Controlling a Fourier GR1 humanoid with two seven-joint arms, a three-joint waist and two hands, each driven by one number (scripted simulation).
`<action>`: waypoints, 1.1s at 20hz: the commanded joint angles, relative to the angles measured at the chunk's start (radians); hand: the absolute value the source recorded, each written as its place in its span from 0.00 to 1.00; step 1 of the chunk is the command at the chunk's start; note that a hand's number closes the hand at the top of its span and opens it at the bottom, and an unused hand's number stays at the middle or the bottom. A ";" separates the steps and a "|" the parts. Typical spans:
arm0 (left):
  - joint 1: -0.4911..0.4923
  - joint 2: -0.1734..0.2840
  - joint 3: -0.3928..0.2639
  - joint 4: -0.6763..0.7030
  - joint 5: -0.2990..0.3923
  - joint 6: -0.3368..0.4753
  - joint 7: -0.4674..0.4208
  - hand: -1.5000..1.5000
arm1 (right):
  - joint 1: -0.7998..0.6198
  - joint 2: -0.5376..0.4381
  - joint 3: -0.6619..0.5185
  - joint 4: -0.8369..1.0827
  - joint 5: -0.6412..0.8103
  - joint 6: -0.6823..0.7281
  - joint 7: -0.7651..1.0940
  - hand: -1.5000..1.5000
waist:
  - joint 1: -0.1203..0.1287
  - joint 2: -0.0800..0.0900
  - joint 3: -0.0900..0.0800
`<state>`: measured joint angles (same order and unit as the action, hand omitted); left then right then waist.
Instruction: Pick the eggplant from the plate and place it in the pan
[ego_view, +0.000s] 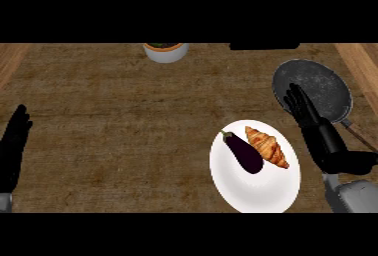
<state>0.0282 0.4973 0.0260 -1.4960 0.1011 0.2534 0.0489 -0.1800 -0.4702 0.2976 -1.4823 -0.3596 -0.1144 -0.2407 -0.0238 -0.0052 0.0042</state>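
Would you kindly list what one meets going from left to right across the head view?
Left hand resting open at the left edge → white pot at the far edge → eggplant → croissant, both on the white plate → right hand, open over the pan.

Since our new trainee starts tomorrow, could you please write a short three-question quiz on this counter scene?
1. True or false: the eggplant already lies in the pan.
2. What lies beside the eggplant on the white plate? A) a croissant B) a banana C) a spoon
3. Fill in: the right hand shows with straight fingers over the pan's near rim, while the left hand rests open at the view's ____ edge.

Key
1. False: it lies on the plate.
2. A, the croissant, to the eggplant's right.
3. left
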 joint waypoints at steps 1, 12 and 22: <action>-0.048 -0.045 -0.040 -0.010 0.021 -0.038 0.023 0.50 | -0.033 -0.007 0.072 -0.030 0.072 0.065 -0.019 1.00 | 0.022 0.005 -0.004; -0.150 -0.289 -0.265 -0.009 0.214 -0.227 0.112 0.50 | -0.420 -0.012 0.382 0.067 0.559 0.189 -0.382 0.00 | 0.067 0.024 -0.002; -0.129 -0.301 -0.254 -0.025 0.222 -0.198 0.153 0.50 | -0.647 -0.122 0.663 0.075 1.054 0.308 -0.152 0.00 | 0.034 -0.011 -0.009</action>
<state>-0.0901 0.2063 -0.2287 -1.5228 0.3173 0.0433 0.1750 -0.7534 -0.5712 0.8434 -1.3833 0.4987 0.1601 -0.5164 0.0239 -0.0050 -0.0032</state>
